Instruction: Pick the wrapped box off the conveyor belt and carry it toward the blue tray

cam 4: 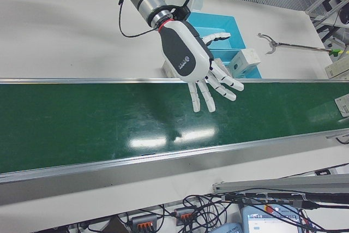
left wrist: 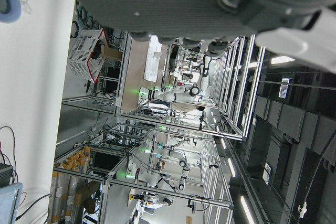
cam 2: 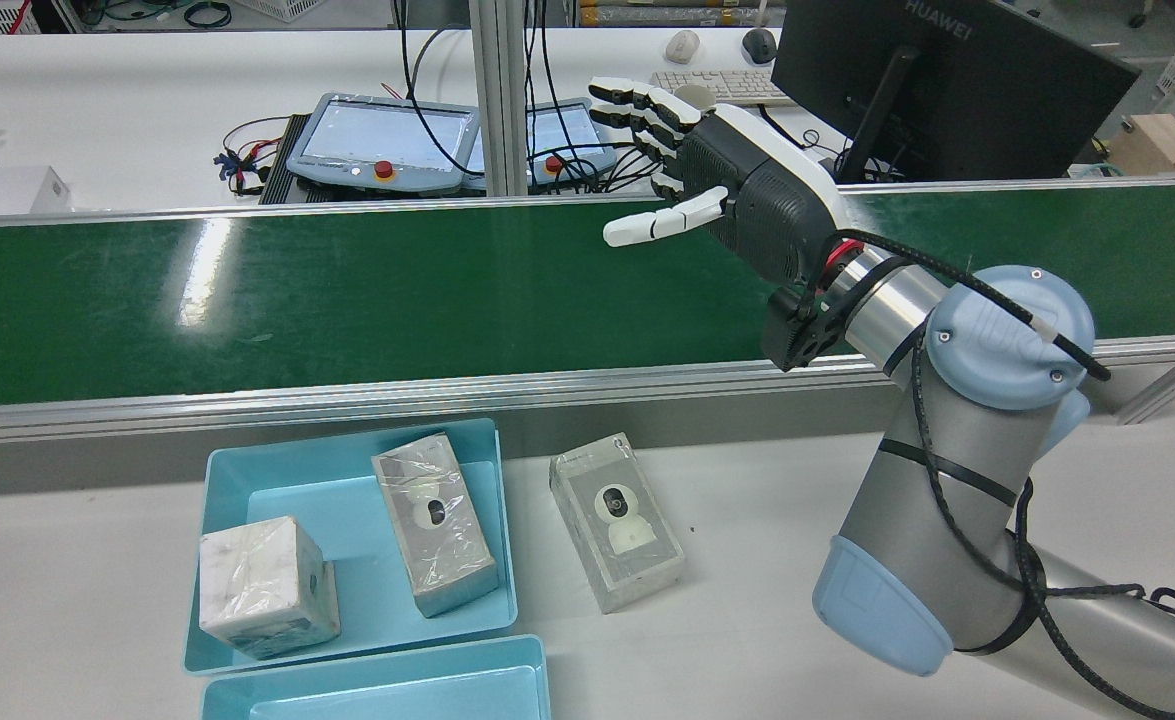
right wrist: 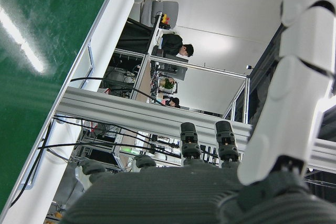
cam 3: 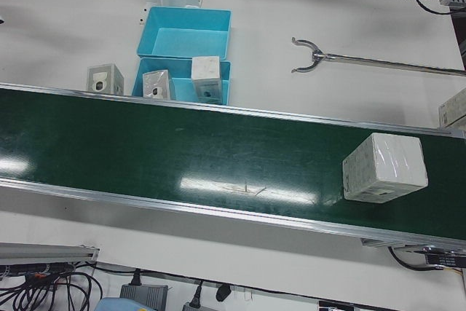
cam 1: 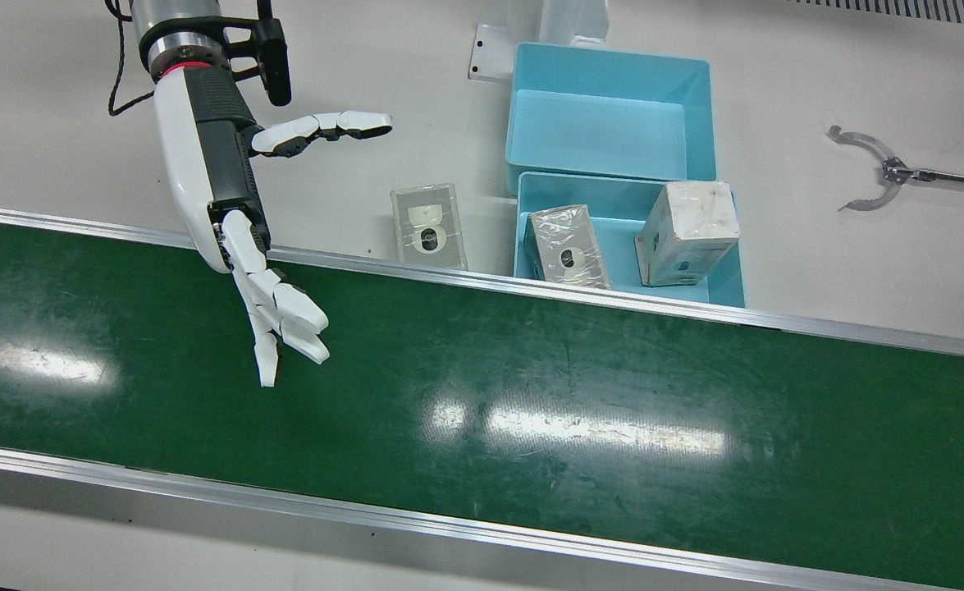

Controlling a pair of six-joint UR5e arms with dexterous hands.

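One wrapped box (cam 3: 384, 168) sits on the green belt (cam 3: 182, 151), far right of the left-front view, nothing touching it. It's a pale cube in shiny plastic and its edge also shows at the far right of the right-front view.

The right hand (cam 1: 235, 238) is well away from it, hovering over the belt at the left side of the front view, fingers (cam 1: 285, 316) spread and straight, thumb stuck out sideways, holding nothing. Rear view has that same hand (cam 2: 717, 170) in the upper middle, palm facing sideways.

The left hand only shows as a blurry dark underside (left wrist: 210, 3) along the top of its own camera, so I can't tell if it's spread or curled.

Two blue trays sit on the white counter (cam 1: 859, 271) just behind the belt. The near tray (cam 1: 724, 287) has two wrapped boxes in it, a flat one with a camera picture (cam 1: 568, 246) and a chunky one (cam 1: 687, 234). The far tray (cam 1: 609, 135) is bare. Another flat box (cam 1: 428, 226) lies on the counter just left of the near tray. A long grabber tool (cam 1: 884, 172) lies at the right.
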